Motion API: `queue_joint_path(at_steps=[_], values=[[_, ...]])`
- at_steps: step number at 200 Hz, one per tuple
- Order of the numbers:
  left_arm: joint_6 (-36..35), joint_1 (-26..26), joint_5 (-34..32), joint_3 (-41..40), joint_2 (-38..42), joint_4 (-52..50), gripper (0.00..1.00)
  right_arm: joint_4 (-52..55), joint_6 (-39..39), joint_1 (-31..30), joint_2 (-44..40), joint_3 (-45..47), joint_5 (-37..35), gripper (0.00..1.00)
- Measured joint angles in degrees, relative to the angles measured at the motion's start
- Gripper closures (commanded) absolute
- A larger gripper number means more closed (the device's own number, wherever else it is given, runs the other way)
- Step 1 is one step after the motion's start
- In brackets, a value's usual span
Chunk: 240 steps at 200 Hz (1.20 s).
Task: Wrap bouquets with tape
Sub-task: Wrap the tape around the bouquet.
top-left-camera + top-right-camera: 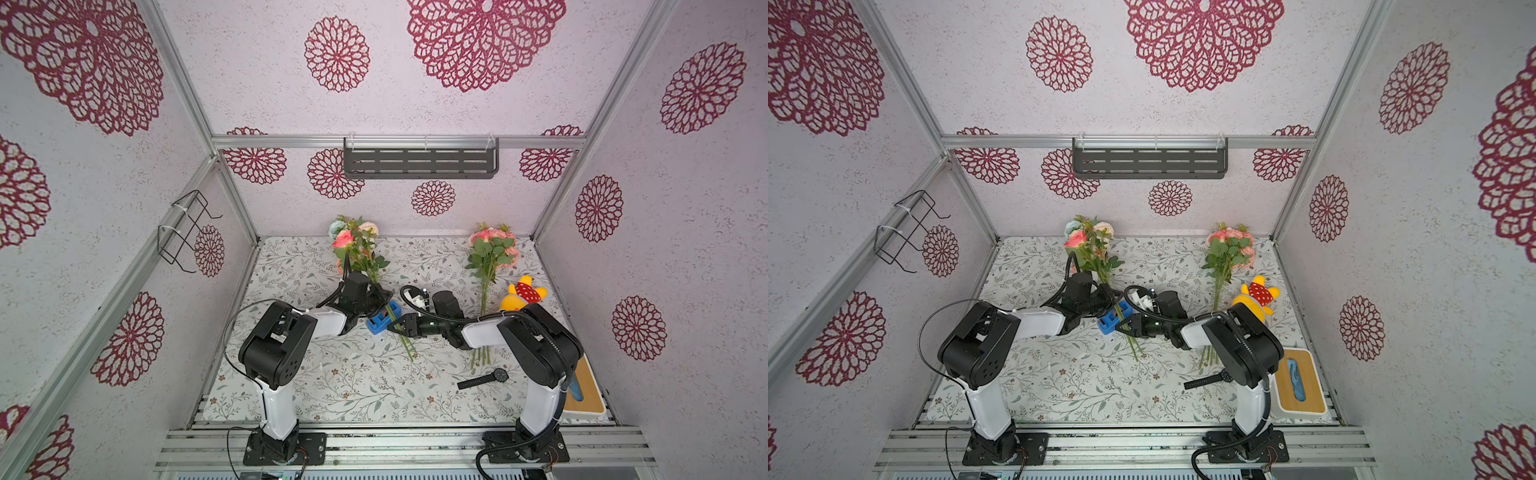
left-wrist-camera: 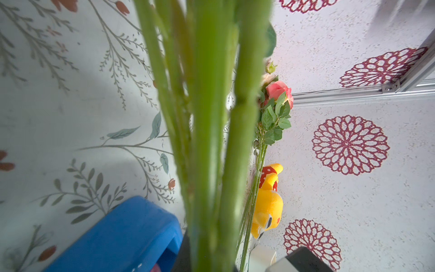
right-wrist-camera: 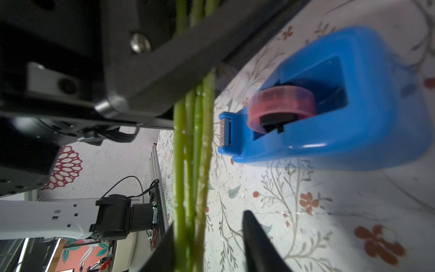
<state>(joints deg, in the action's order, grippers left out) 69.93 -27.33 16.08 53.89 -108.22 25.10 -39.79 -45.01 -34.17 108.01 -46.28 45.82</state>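
The left claw point(image 1: 381, 300) is clenched on the green stems point(image 1: 408, 345) of one bouquet point(image 1: 357, 249). The right claw point(image 1: 395, 325) is released, with those stems between its fingers point(image 3: 256, 245). The tape point(image 3: 280, 103) sits in its blue holder point(image 1: 380, 323) on the table point(image 1: 332, 386), just beside the stems. The other bouquet point(image 1: 490, 253) lies apart.

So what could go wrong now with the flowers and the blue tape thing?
1. The left gripper pinches the bouquet at one spot only, so its thin stems could fan apart or slip.
2. The right gripper stands open around those stems; closing might bend them.
3. The tape dispenser sits unheld right beside the stems, so a tug on the tape may drag it along.
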Motion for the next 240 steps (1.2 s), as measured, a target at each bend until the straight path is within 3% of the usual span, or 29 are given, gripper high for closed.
queue_joint_path(at_steps=[10, 29, 53, 72, 96, 139, 151, 180, 197, 212, 240], values=[[0.1, 0.0, -0.1, -0.2, -0.2, 0.7, 1.0, -1.0, 0.0, -0.1, -0.1, 0.0, 0.7, 1.0], [0.1, 0.1, -0.3, -0.3, -0.2, 1.2, 1.0, 1.4, 1.5, -0.1, -0.5, -0.5, -0.1, 1.0], [0.0, 0.1, -0.5, -0.3, -0.2, 0.9, 0.8, 11.1, 7.1, -1.0, -3.0, -2.9, -4.3, 1.0], [-0.7, 0.2, -0.2, -0.1, -0.2, -0.3, 0.66, 22.2, 12.8, -2.9, -5.2, -5.9, -12.9, 1.0], [-1.7, 0.2, -0.2, 1.4, -0.2, -4.5, 0.63, 35.1, 19.6, -6.8, -6.1, -10.7, -27.7, 1.0], [-2.6, 0.2, -0.2, 3.3, -0.2, -10.0, 0.72, 47.8, 24.7, -16.2, -6.2, -17.2, -51.6, 1.0], [-2.6, 0.3, -0.3, 3.5, -0.1, -10.5, 0.75, 49.2, 25.6, -17.2, -6.1, -17.7, -55.0, 1.0], [-1.4, 0.6, 0.2, 3.6, -0.1, -11.2, 1.0, 51.8, 26.0, -18.5, -5.0, -19.1, -60.0, 1.0], [-0.5, 0.7, 0.7, 3.6, -0.1, -11.3, 1.0, 51.7, 25.9, -18.7, -4.8, -19.1, -60.2, 1.0], [-0.5, 0.7, 0.7, 3.6, -0.1, -11.5, 1.0, 50.3, 26.0, -18.4, -5.1, -18.2, -58.8, 0.77], [-1.1, 0.2, 0.5, 3.6, -0.1, -12.4, 1.0, 44.7, 25.3, -15.3, -8.7, -12.2, -50.1, 0.52]])
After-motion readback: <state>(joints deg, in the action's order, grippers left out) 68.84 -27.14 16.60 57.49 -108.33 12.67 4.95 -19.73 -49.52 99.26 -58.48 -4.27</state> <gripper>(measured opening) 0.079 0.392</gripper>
